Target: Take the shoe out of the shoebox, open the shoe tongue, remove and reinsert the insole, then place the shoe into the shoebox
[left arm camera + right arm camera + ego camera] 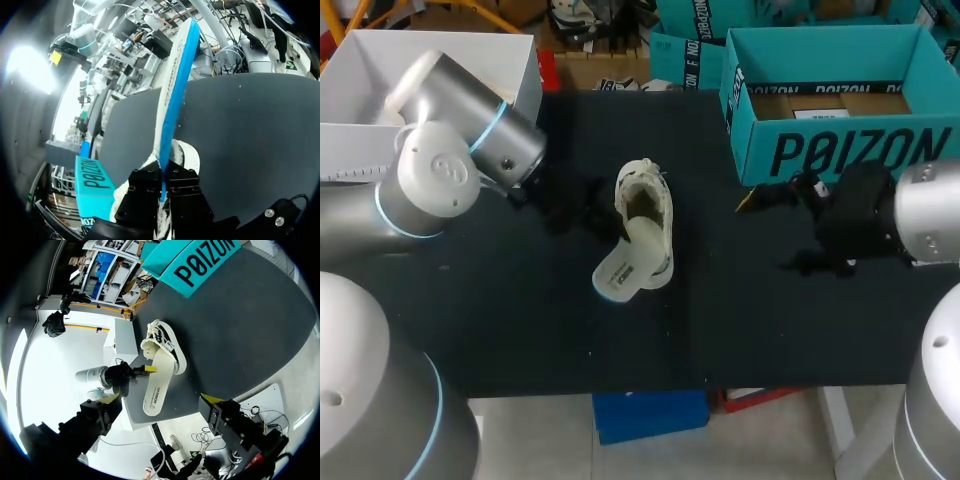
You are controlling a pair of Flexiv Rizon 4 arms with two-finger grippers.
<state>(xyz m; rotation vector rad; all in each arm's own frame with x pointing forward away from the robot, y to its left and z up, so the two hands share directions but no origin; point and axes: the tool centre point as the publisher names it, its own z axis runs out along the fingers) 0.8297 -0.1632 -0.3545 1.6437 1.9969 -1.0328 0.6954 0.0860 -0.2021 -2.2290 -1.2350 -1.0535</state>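
Observation:
A cream shoe (643, 203) lies in the middle of the black table. Its insole (628, 267), pale on top with a blue underside, sticks out of the opening toward the table's front edge. My left gripper (610, 228) is beside the shoe, shut on the insole's edge. In the left wrist view the insole (172, 95) runs edge-on away from the black fingers (150, 195), with the shoe (187, 156) just under them. My right gripper (757, 198) hovers open in front of the teal shoebox (840, 150), away from the shoe. The right wrist view shows the shoe (162, 340), the insole (157, 387) and my left gripper (146, 369) ahead.
The teal shoebox stands open at the back right, with cardboard inside. A white box (380, 80) sits at the back left behind my left arm. The table's front edge (650, 385) is well below the insole.

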